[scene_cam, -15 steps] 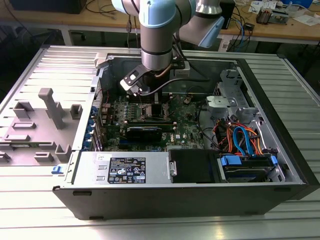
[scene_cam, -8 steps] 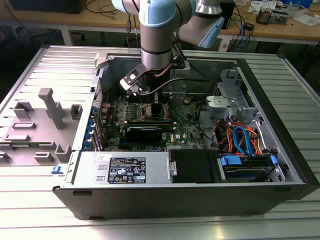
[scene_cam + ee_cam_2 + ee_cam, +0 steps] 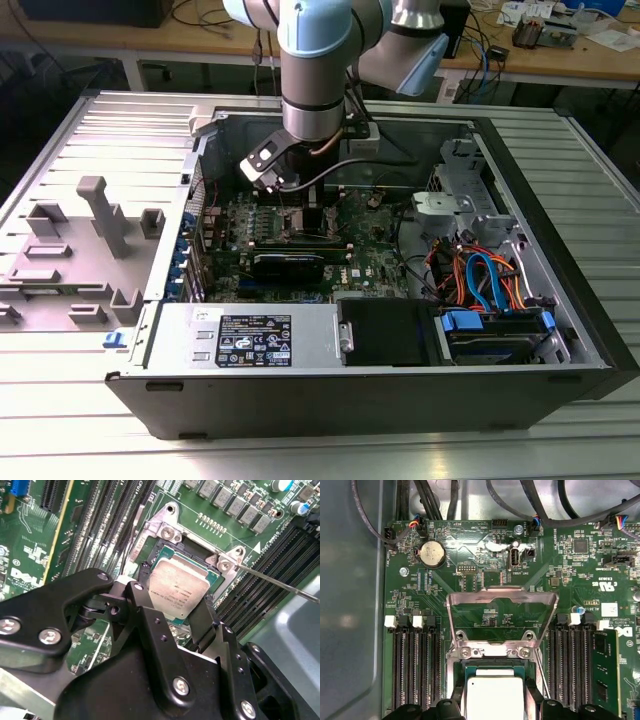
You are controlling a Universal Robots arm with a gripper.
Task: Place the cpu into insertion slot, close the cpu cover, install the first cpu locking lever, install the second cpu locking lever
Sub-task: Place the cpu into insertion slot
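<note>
Centrally, the cpu (image 3: pixel 179 587) sits square over the insertion slot (image 3: pixel 196 555), pale metal face up, in both wrist views. The black jaws are closed on it, one at each of two opposite edges. Whether the chip is fully seated in the recess or held just above it cannot be told from these angles.

The cpu cover (image 3: pixel 530 596) is open, swung back from the slot on its hinge bracket, with green circuit board (image 3: pixel 485 550) showing through its square cut-out. A thin lever rod (image 3: pixel 275 582) runs out from a corner of the slot frame, clear of the cover. Long black memory slots (image 3: pixel 412 670) flank the socket on both sides. One green memory module (image 3: pixel 606 670) stands in the set on one side. A coin cell (image 3: pixel 431 554) lies beyond the cover.

In the exterior view the arm (image 3: pixel 318 70) reaches down into the open computer case (image 3: pixel 330 400), which lies on a slatted metal tabletop (image 3: pixel 300 455). The power supply (image 3: pixel 255 335) is at six o'clock from the wrist, blue and orange cables (image 3: pixel 480 280) at four o'clock, and a grey moulded fixture (image 3: pixel 100 215) at nine o'clock, outside the case.
</note>
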